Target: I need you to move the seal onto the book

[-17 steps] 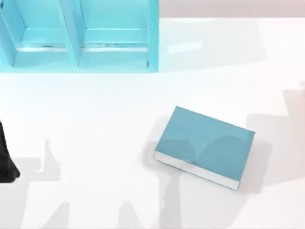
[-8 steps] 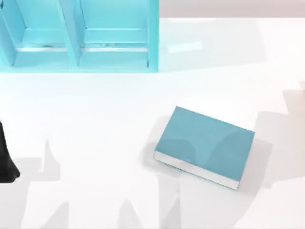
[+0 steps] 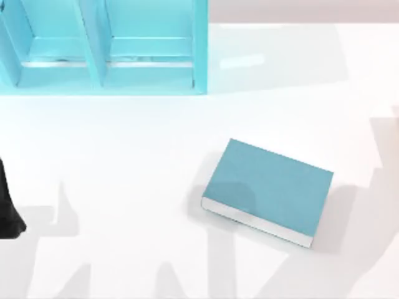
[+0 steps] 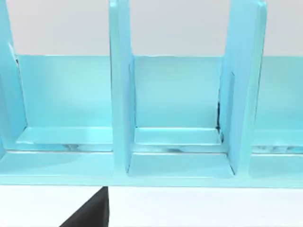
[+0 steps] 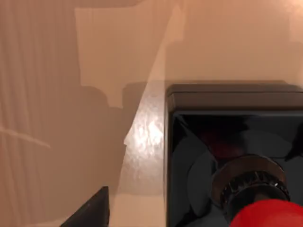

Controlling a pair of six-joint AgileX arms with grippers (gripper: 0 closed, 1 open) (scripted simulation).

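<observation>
The book (image 3: 267, 191) lay flat on the white table (image 3: 137, 156), right of the middle and turned at a slant, its teal cover bare, well apart from the cyan shelf (image 3: 106, 50) at the far left. The seal (image 5: 236, 165) sat close under our right wrist camera: a black square block topped by a ribbed collar and a glossy red knob (image 5: 267, 215), resting on the table surface. We could not place it on the table from above.

We judged the seal light and rigid, but the knob looked slick and rounded, so a hold there might slip. The flat sides of the block seemed the better place for the fingers, low enough to stop it tipping. The book looked stiff and broad enough to carry it without shifting.

A dark part of our left arm (image 3: 7, 208) showed at the table's left edge, apparently parked, its camera facing the shelf. We could not tell whether either pincer was released or clenched.
</observation>
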